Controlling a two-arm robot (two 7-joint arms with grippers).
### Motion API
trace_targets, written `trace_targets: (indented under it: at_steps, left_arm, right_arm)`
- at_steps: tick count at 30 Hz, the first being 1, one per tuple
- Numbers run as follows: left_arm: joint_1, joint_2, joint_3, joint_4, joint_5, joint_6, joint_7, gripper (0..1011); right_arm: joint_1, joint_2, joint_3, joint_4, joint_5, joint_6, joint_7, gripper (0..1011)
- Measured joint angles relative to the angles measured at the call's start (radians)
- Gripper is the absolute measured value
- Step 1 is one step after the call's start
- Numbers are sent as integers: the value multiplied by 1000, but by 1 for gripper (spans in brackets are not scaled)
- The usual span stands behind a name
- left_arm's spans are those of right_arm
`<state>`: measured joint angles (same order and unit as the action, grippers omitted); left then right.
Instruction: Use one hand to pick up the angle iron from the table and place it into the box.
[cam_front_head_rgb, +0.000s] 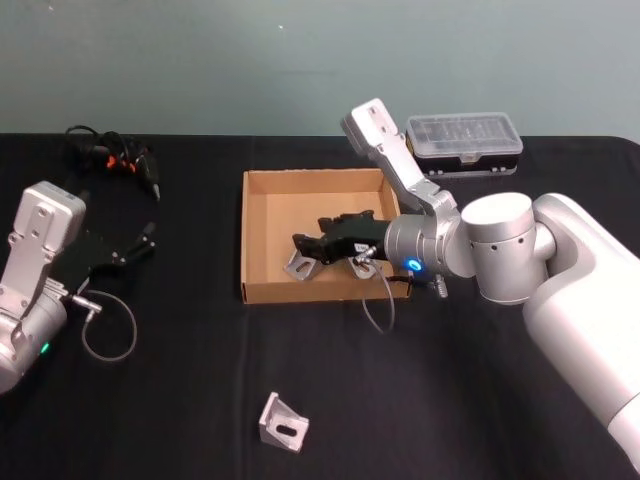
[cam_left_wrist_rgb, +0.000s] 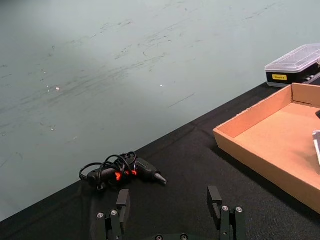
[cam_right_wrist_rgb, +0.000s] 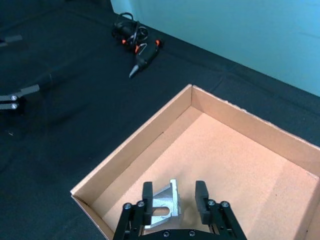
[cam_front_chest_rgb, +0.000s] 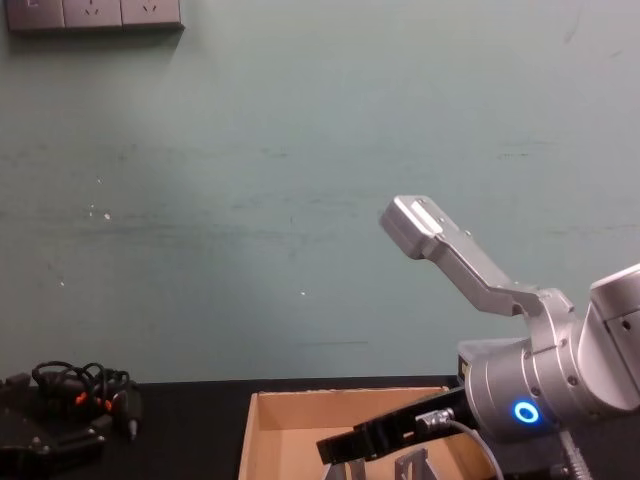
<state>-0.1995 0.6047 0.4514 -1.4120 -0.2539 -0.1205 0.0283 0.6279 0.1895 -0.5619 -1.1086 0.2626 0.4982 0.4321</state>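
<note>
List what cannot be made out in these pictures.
- Whether the angle iron rests on the box floor or touches a finger: in the right wrist view the right gripper's fingers cover its edges, and the chest view's lower edge cuts it off.
- The case label's text: too small in the left wrist view.
- The idle left gripper's palm: cut off by that view's lower edge.
</note>
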Motion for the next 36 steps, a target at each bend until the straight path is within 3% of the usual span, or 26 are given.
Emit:
trace_targets:
  at_steps: [3,11,17,26,36]
  left_arm:
    - [0,0,0,0,0,0,0,1011]
    - [0,0,0,0,0,0,0,1011]
    - [0,0,0,0,0,0,0,1011]
    - [0,0,0,0,0,0,0,1011]
    - [0,0,0,0,0,0,0,1011]
  right_arm:
    - [-7,4,8,-21,-1,-1,0,611]
    - [-34,28,30,-94,-1,-11,-8,818]
    - [-119,100,60,-240,9,-77,-5,1000]
    - [-283,226,128,-462,80,-141,16,1002]
    - [-409,322,151,-600,144,-194,50,1002]
